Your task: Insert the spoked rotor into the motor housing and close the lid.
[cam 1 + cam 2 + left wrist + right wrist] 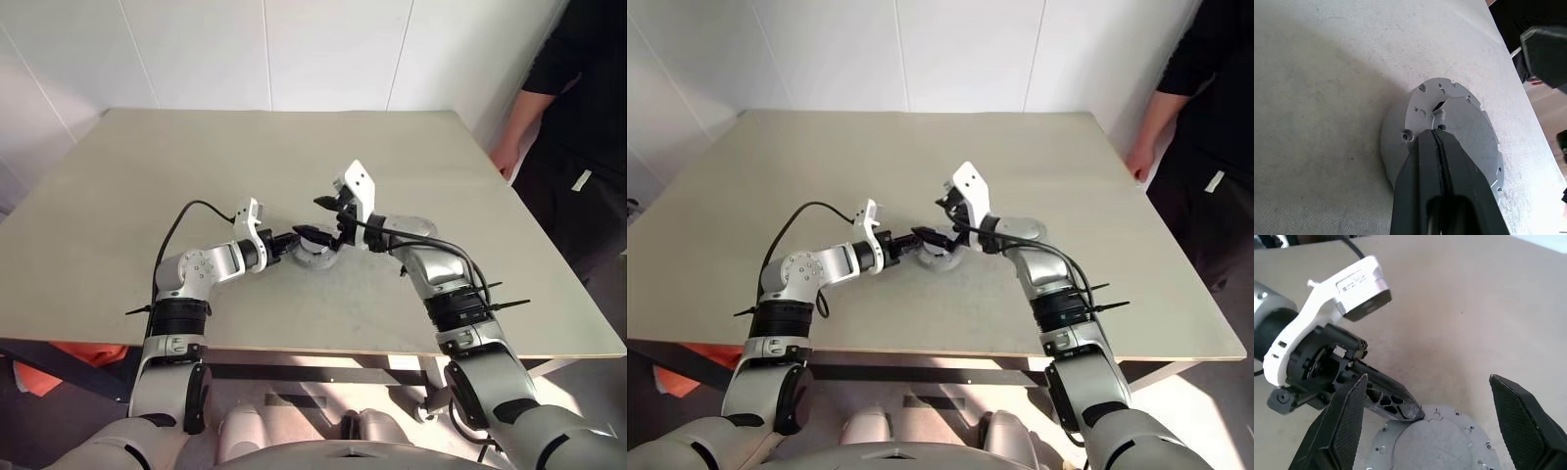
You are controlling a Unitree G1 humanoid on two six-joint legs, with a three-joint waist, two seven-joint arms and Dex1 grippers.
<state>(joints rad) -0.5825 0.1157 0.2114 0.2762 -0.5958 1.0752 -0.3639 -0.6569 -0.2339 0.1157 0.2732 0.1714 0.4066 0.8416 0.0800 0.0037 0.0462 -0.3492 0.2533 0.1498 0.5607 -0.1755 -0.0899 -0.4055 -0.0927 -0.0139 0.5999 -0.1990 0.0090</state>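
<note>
Lid (1469, 132) amid bare table (147, 196)

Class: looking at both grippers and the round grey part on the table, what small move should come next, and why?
Probably move the right gripper in and close it on the round part. The left gripper's shut fingers rest on the lid, which already sits flat on the housing, and the open right gripper hangs above, holding nothing.

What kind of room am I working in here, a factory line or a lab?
More likely a lab or test room than a factory line: a plain pale table set against white panelled walls, bearing just the one motor housing with the lid on it, and a person standing by at the table's right edge.
</note>
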